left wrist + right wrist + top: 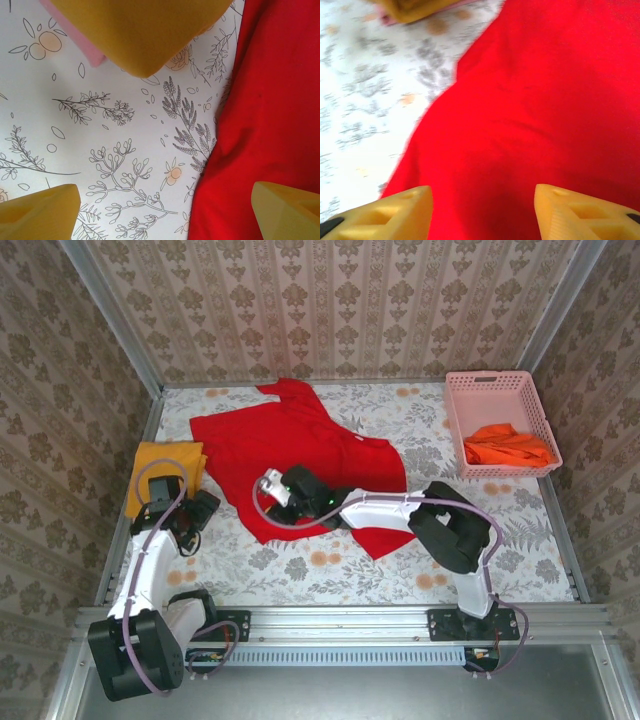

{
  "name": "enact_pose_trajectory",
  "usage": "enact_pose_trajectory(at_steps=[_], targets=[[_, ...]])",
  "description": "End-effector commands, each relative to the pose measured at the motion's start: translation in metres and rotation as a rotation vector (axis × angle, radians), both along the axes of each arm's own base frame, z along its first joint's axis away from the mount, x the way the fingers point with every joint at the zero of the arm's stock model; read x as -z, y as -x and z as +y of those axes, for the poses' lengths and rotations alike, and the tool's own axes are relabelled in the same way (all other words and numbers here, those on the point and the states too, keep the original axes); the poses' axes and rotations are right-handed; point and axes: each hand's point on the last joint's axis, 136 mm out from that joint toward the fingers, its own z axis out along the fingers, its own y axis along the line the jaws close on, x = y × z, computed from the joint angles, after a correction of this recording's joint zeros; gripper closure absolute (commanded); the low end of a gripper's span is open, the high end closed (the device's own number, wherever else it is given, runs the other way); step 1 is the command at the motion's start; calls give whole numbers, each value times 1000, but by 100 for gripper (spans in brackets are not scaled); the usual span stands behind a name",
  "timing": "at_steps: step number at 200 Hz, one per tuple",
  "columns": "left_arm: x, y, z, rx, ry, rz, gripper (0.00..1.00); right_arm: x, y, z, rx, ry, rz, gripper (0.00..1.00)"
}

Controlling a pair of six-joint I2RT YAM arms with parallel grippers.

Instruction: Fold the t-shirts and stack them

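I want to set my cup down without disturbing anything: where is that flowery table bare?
Bare table runs along the near edge, between the red t-shirt and the metal rail, and in the gap between that shirt and the pink basket. The left side is crowded: yellow t-shirt, left gripper and the red shirt's edge lie close.

There are 1 red t-shirt [290, 440], 1 yellow t-shirt [150, 455], 1 orange t-shirt [505, 445] and 1 pink basket [490, 378].

Damask-papered walls [330, 300], floral tabletop [300, 575] (evenly lit), aluminium rail [350, 620]
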Motion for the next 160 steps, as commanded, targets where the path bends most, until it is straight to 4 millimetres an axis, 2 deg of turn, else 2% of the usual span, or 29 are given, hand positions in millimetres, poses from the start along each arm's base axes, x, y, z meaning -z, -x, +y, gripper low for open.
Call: enact_pose_trajectory(at_steps=[1, 38, 53, 67, 81, 95, 131, 151, 160], targets=[[-2, -2, 0, 17, -17, -7, 10, 15, 22, 20, -117, 59, 10, 40], [-2, 0, 0, 16, -18, -9, 10, 51, 36, 35, -154, 129, 67, 41], [-3, 1, 0, 19, -19, -11, 10, 62, 35, 34, -141, 143, 91, 50], [-4, 2, 0, 19, -22, -12, 10, 64, 36, 33, -142, 160, 102, 60], [-3, 3, 1, 19, -28, -10, 10, 55, 37, 32, -141, 172, 106, 75], [-2, 4, 2, 18, -33, -8, 10, 41, 32, 30, -110, 151, 81, 100], [1, 3, 0, 19, -30, -5, 10, -6, 7, 17, 33, 4, 102, 100], [2, 0, -4, 35, -27, -4, 9, -17, -16, -3, 176, -82, 197, 100], [3, -1, -6, 42, -27, -2, 9, -16, -28, -16, 260, -120, 264, 100]])
